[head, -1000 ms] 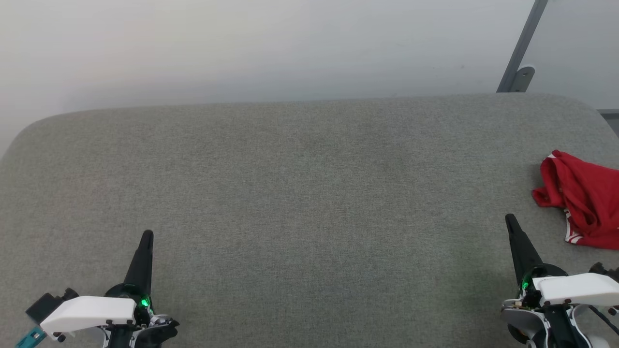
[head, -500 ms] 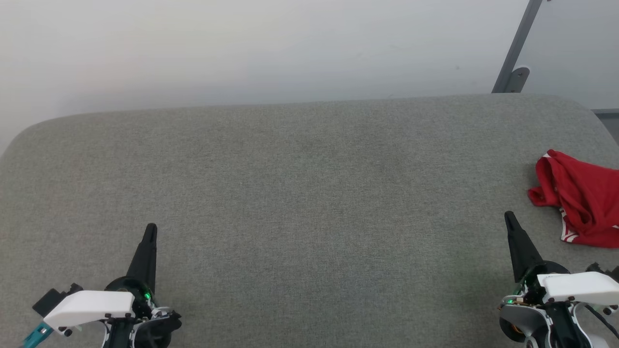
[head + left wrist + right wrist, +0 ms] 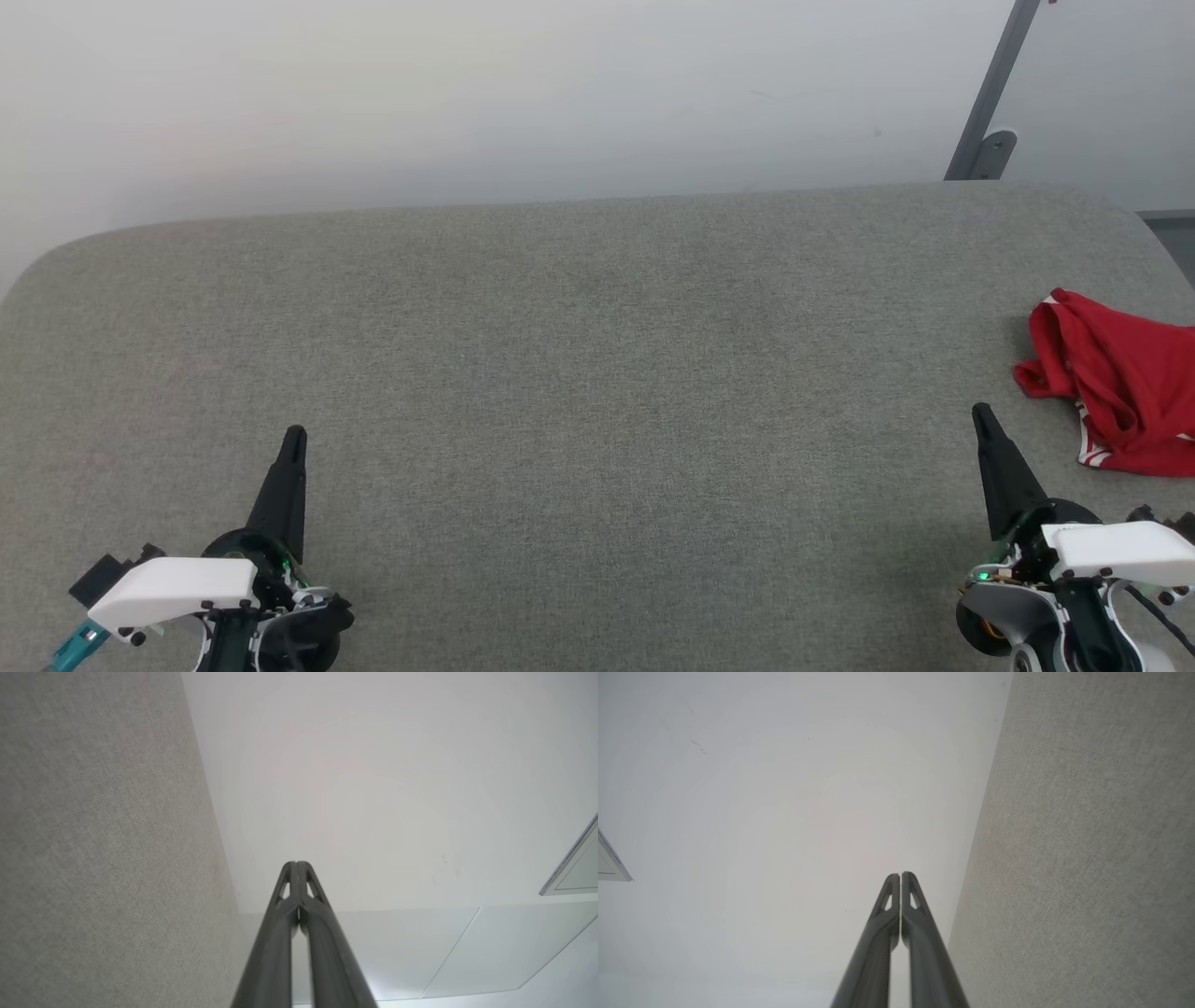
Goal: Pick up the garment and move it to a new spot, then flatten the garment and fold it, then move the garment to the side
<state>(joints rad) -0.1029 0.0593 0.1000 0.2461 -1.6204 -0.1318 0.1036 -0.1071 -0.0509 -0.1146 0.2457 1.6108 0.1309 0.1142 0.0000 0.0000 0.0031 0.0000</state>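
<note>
With the left end effector (image 3: 295, 437) and right end effector (image 3: 979, 413) pressed together and empty, a misjudged reach could push the garment (image 3: 1120, 392) off the table's (image 3: 597, 373) right edge.

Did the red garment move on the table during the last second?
No. The garment and the wall bracket shifted left together in the head view, so the camera turned; the garment lies where it was.

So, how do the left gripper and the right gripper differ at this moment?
The left gripper sits far from the garment; the right gripper is close beside it, not touching. The left gripper's tip leans toward the right, the right gripper's toward the left. Both are shut and empty.
</note>
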